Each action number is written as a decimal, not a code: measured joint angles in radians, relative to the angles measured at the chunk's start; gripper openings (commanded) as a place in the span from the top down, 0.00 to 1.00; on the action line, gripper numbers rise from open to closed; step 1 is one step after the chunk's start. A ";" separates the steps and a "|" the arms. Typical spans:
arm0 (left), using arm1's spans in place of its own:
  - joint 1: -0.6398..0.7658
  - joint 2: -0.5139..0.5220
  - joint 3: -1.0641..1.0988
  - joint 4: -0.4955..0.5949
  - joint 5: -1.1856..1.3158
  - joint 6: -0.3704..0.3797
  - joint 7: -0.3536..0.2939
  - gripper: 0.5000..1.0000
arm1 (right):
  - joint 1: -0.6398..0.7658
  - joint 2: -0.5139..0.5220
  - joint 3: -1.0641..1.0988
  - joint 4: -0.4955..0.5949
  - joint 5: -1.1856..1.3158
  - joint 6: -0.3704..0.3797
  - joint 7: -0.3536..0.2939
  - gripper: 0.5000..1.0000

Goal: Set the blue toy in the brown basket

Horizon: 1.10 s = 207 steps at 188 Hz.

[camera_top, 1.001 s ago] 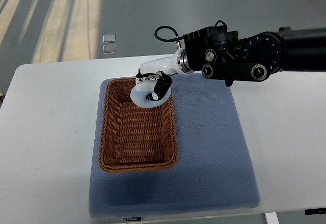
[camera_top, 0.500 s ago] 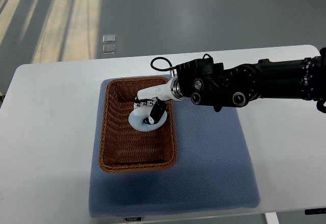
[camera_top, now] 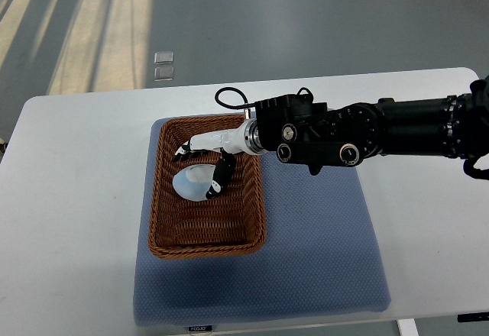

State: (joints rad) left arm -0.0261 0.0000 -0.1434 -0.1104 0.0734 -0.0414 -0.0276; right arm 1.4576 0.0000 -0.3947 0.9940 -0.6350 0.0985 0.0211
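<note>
The pale blue toy (camera_top: 192, 182) lies inside the brown wicker basket (camera_top: 162, 221), in its far half. My right hand (camera_top: 203, 165) reaches into the basket from the right, just above and beside the toy. Its fingers are spread: the white fingers (camera_top: 184, 150) point toward the basket's far left wall, away from the toy. The black-tipped thumb (camera_top: 222, 177) rests against the toy's right side. The hand looks open, with the toy resting on the basket floor. The left arm is out of view.
The basket stands on a blue-grey mat (camera_top: 321, 237) on a white table (camera_top: 69, 198). My dark right forearm (camera_top: 359, 131) stretches across the mat's far edge to the right side of the picture. A black cable loops above the wrist (camera_top: 228, 95).
My right hand has moved left and down into the basket with the toy. The fingers have spread apart and the toy now rests on the basket floor.
</note>
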 measured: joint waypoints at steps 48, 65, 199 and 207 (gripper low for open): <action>0.000 0.000 0.000 0.000 0.000 0.000 0.000 0.00 | 0.010 -0.008 0.005 0.000 0.001 0.004 0.002 0.18; 0.000 0.000 0.000 0.000 0.000 0.000 0.000 0.00 | 0.011 -0.024 0.013 -0.001 0.001 0.001 0.008 0.18; 0.000 0.000 0.000 0.000 0.000 0.000 0.000 0.00 | -0.438 -0.157 1.020 -0.282 0.110 -0.012 0.083 0.18; 0.000 0.000 0.000 0.000 0.000 0.000 0.000 0.00 | -0.478 -0.154 1.102 -0.291 0.123 -0.013 0.083 0.18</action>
State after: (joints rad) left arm -0.0261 0.0000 -0.1432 -0.1104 0.0734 -0.0414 -0.0277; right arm 0.9794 -0.1537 0.7071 0.7035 -0.5122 0.0851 0.1042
